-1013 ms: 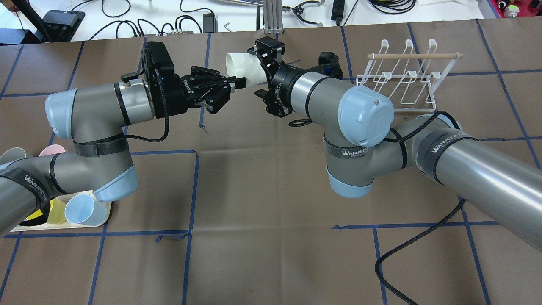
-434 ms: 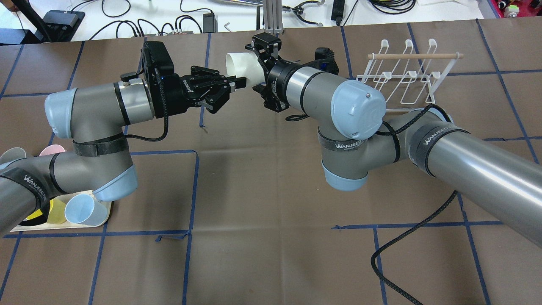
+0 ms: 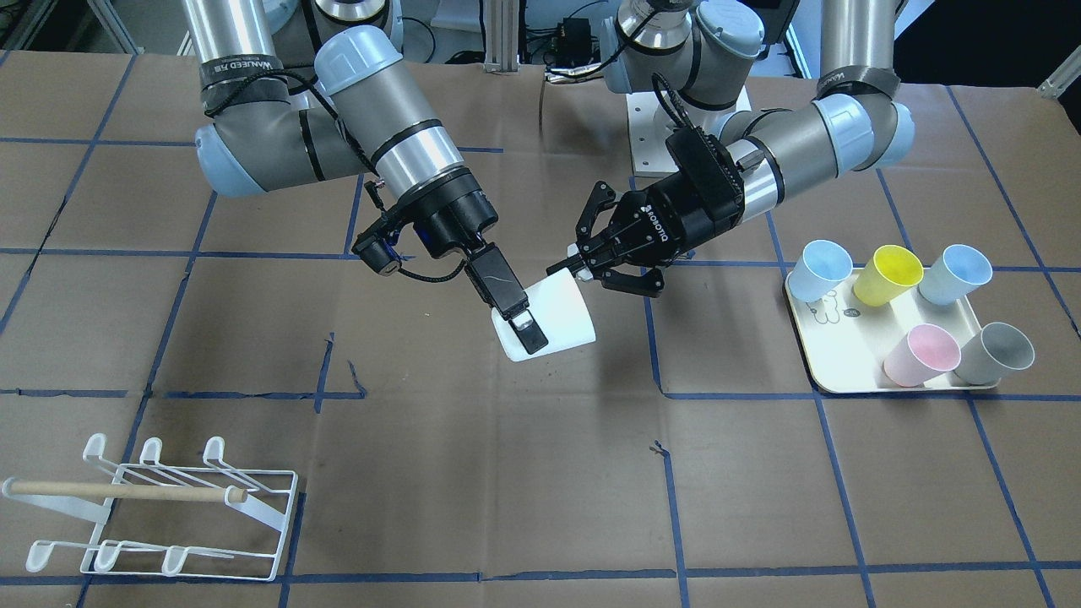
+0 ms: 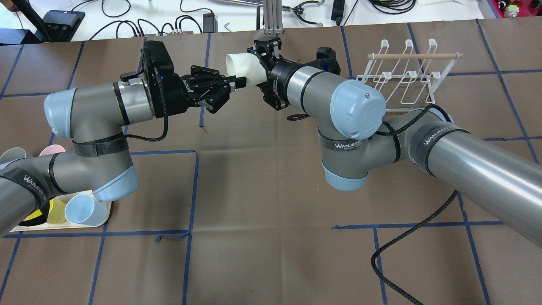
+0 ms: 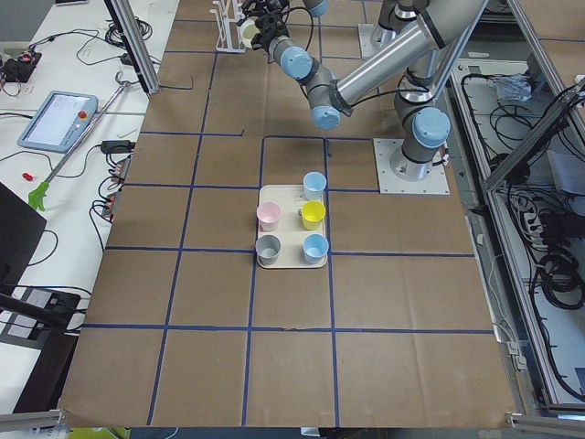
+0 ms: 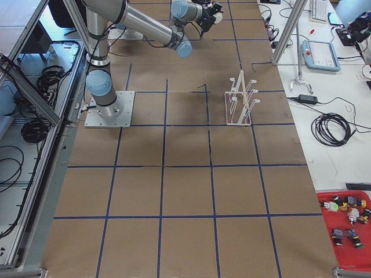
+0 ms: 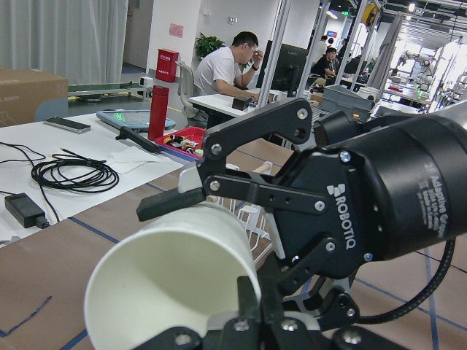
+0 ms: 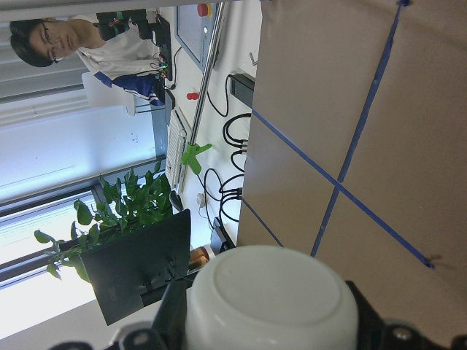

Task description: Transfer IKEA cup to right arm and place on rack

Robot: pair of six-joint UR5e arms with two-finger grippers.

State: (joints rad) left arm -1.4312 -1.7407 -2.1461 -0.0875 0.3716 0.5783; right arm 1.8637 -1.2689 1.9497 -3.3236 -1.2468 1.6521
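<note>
I'm mid-handover: the left gripper (image 3: 567, 263) pinches the rim of the cup (image 3: 553, 317), the right gripper (image 3: 534, 331) straddles its body, clamped or not I cannot tell, so next I'd clamp right, release left, then head for the rack (image 3: 127, 489).

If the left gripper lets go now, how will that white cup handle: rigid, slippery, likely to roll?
Likely light and stiff: the left gripper pinches the white cup by its rim, which looks undeformed. Its smooth tapered wall may slip; dropped, it would probably roll.
</note>
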